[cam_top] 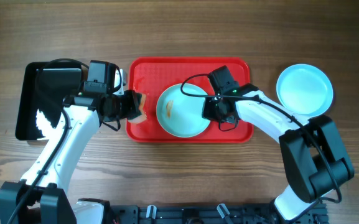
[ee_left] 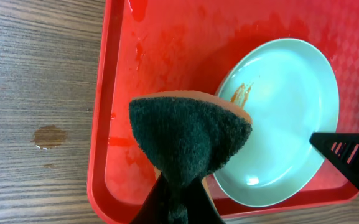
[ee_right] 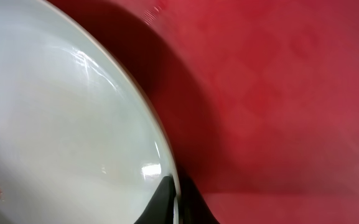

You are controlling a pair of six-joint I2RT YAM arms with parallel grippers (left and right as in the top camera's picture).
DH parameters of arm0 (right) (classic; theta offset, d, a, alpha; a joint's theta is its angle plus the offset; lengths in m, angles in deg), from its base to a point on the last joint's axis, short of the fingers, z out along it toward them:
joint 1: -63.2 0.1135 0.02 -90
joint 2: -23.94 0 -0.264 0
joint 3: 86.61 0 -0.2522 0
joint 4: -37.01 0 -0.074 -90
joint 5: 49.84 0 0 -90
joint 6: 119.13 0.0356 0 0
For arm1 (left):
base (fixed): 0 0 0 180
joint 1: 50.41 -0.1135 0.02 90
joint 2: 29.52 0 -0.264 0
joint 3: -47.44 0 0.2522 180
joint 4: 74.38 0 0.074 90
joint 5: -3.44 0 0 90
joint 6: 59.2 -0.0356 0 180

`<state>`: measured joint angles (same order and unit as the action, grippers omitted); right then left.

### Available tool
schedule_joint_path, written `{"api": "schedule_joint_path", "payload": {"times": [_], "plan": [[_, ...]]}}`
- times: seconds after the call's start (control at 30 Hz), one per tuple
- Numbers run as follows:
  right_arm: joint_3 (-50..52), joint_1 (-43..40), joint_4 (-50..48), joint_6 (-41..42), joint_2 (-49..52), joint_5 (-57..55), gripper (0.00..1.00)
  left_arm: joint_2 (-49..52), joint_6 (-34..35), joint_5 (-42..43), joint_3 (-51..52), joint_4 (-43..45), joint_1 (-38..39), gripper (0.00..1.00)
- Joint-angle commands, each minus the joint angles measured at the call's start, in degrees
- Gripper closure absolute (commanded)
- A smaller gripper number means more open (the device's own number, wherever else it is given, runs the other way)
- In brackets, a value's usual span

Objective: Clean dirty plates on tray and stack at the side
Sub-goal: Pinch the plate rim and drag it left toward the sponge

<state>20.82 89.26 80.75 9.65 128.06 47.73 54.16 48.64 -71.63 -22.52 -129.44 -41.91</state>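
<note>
On the red tray [cam_top: 147, 70], towards its middle, lies a smeared plate [cam_top: 180, 112], pale mint-white, with a small orange streak on its left half. The right claw [cam_top: 213, 112] is at this plate's right edge. In the right wrist view its two dark fingertips [ee_right: 162, 198] stand close together with the thin rim [ee_right: 160, 149] pinched between them, so it is clamped on the plate. A dark shadow falls on the tray beside that rim, but whether the edge is off the tray I cannot tell. The left claw [cam_top: 131, 106] hangs over the tray's left rim, clamped on a sponge [ee_left: 188, 140]. The sponge's dark green scouring face is towards the wrist camera, with an orange layer showing along its top edge. From the left wrist the sponge is just beside the plate's left rim, over bare tray where a few wet patches glisten. A clean plate [cam_top: 304, 89] of the same kind sits on the wooden table [cam_top: 167, 31] right of the tray, apart from it. A glossy black tray [cam_top: 27, 102] lies on the table to the left, partly under the left arm. A small damp spot [ee_left: 50, 135] marks the wood near the red tray's left side.
</note>
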Motion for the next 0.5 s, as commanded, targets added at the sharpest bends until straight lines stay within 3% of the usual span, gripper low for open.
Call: {"api": "schedule_joint_path", "payload": {"times": [0.0, 0.27, 0.47], "plan": [[0.74, 0.2, -2.8, -3.1, 2.93, -1.36, 0.96, 0.46, -0.94, 1.14, 0.11, 0.13, -0.35, 0.96], [0.76, 0.24, -9.01, -4.24, 2.95, -1.31, 0.96, 0.46, -0.9, 3.5, 0.11, 0.98, 0.2, 0.96], [0.76, 0.61, -11.37, -2.38, 4.39, -1.01, 0.96, 0.7, 2.91, 3.89, 0.11, 5.7, 4.31, 0.96]]}}
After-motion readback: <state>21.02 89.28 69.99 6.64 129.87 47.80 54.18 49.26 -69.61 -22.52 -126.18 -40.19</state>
